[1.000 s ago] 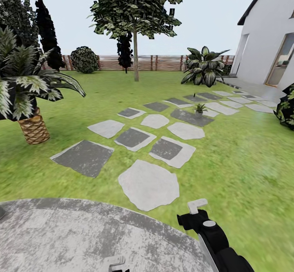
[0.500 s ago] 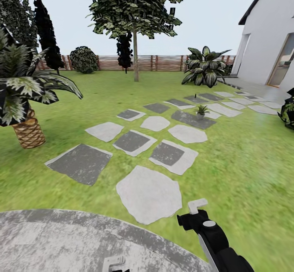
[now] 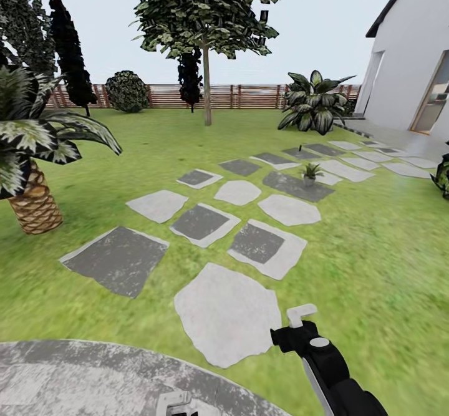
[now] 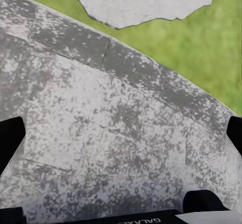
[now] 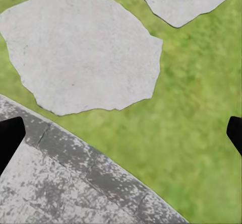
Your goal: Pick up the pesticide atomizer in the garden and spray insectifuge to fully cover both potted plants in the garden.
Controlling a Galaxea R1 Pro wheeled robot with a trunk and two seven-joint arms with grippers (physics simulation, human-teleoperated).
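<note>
Far ahead in the head view, a small potted plant [image 3: 310, 173] in a grey pot stands on the grey stepping stones [image 3: 227, 313] of the garden lawn [image 3: 374, 247]. Further back, near the fence, a second plant [image 3: 313, 101] spreads pale-speckled pointed leaves. I cannot make out the pesticide atomizer at this distance. My right arm [image 3: 324, 366] hangs low at the right. In the wrist views my left gripper [image 4: 121, 133] is open above mottled grey paving, and my right gripper [image 5: 121, 133] is open above grass and a pale stone. Both are empty.
A palm [image 3: 34, 154] with a scaly trunk stands at the left. A tall tree [image 3: 206, 42] and a round bush [image 3: 127, 90] stand before the slatted fence [image 3: 243, 96]. A white house [image 3: 411, 60] is at the right. A round grey paved patch [image 3: 93, 372] lies under me.
The whole picture has shifted, so the camera has moved forward along the stones: the round paved patch has slid lower and the palm further left. Neither arm has changed its pose.
</note>
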